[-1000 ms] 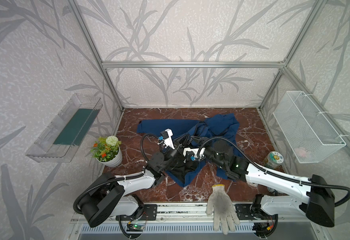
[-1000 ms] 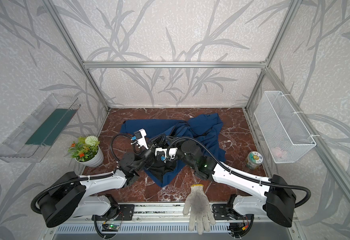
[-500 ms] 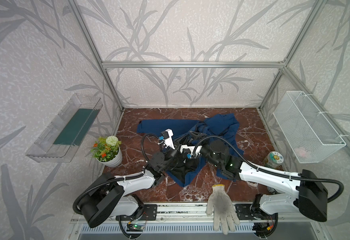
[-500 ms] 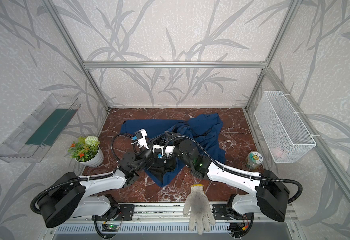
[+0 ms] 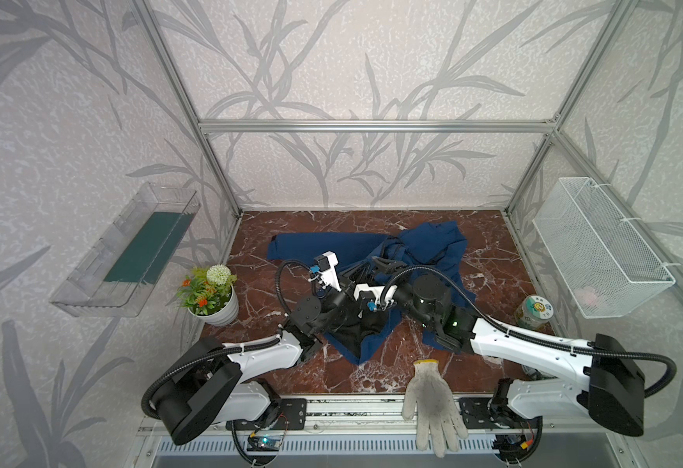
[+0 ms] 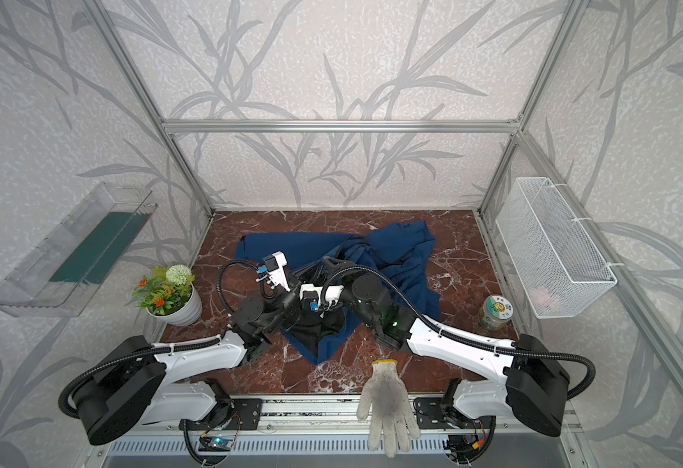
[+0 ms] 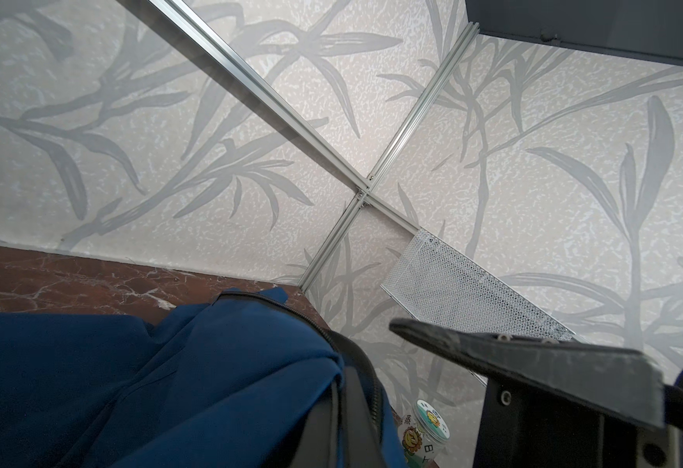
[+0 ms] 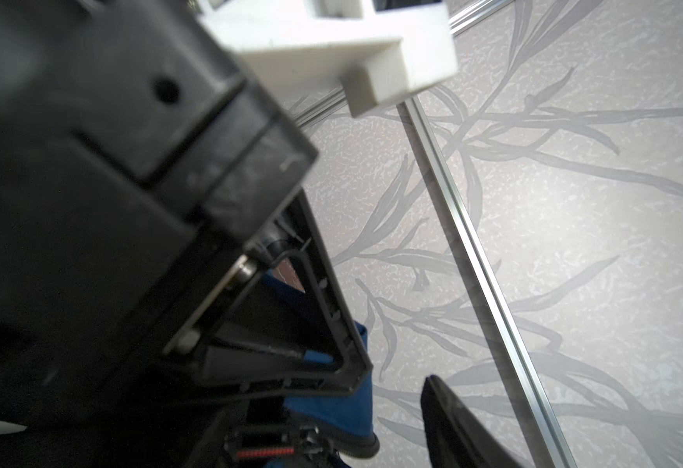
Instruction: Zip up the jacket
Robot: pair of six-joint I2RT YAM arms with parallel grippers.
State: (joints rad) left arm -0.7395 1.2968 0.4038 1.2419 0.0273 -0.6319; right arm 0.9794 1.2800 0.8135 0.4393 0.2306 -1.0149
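1. Jacket (image 5: 433, 247) lies crumpled over the middle of the worktop (image 5: 493, 251). Its bulk is bunched toward 1 o'clock, one sleeve is stretched toward 11 o'clock, and a flap showing the black lining (image 5: 356, 328) trails toward 6 o'clock. The front is not zipped.
2. Over the last second my right arm has barely moved. My right gripper (image 5: 384, 267) now sits just beside my left gripper (image 5: 358, 277), above the jacket's middle. The jacket and my left arm look unmoved.
3. I take this to mean the holding side is set and the right side is coming for the zip (image 7: 374, 405). Zipping proper has not begun.
4. My left gripper is closed, apparently pinching the jacket's edge. The right wrist view shows blue cloth right at its fingertip (image 8: 348, 364).
5. My right gripper's jaws stand apart, with nothing between them that I can see. The one finger (image 8: 453, 425) in its wrist view is clear of the cloth.
6. Both forearms reach low from the 6 o'clock corners and meet over the jacket, wrists tipped so both wrist cameras look up at the wall.
7. The glove (image 5: 433, 405) at 6 o'clock, the potted plant (image 5: 210, 291) at 9 o'clock and the jar (image 5: 534, 312) at 3 o'clock all lie well apart from my grippers.
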